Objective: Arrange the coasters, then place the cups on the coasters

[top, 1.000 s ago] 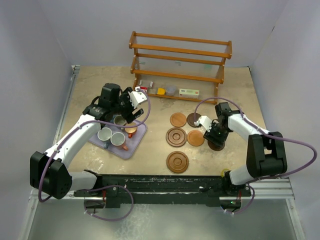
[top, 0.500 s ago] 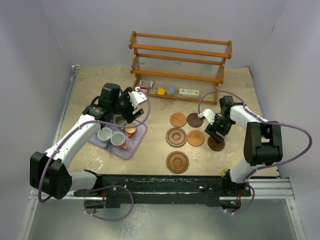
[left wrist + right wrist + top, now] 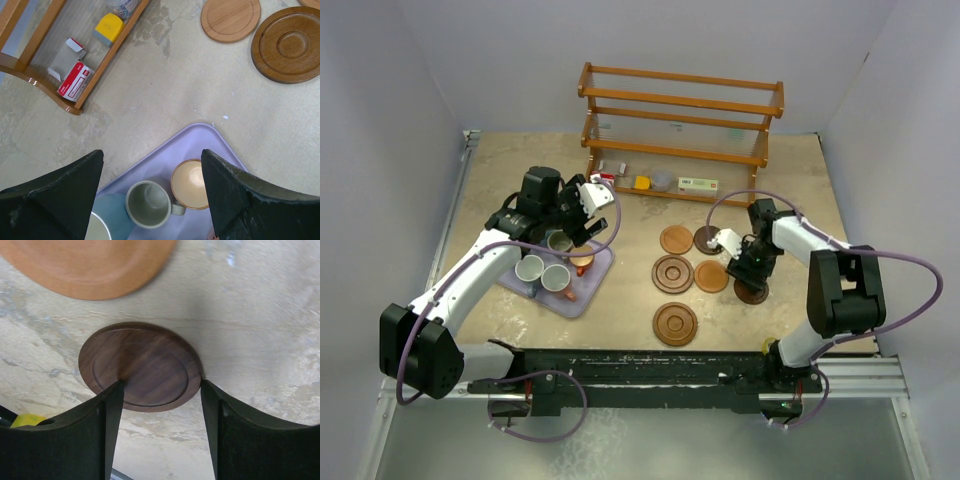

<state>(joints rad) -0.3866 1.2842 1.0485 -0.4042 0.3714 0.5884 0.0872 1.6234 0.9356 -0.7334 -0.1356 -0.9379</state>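
Observation:
Six round wooden coasters lie right of centre. These include a light one (image 3: 676, 239), a dark one (image 3: 708, 239), a grooved one (image 3: 672, 273) and a larger grooved one (image 3: 675, 324). My right gripper (image 3: 750, 270) is open low over another dark coaster (image 3: 145, 365), which lies flat. One finger (image 3: 112, 410) overlaps the coaster's top and the other touches its rim. The cups stand on a lavender tray (image 3: 200, 145): a grey-green cup (image 3: 148, 204), a copper-orange cup (image 3: 190, 183) and two pale blue cups (image 3: 112, 217). My left gripper (image 3: 152, 152) hangs open above them, holding nothing.
A wooden rack (image 3: 680, 130) stands at the back, with a red-and-white box (image 3: 75, 80) and a yellow item (image 3: 109, 29) on its lowest shelf. Something small and yellow (image 3: 770, 344) lies near the right arm's base. Grey walls close in both sides.
My right wrist swung back and up a little, then came back down over the dark coaster, which has barely moved. The left arm has stayed still.

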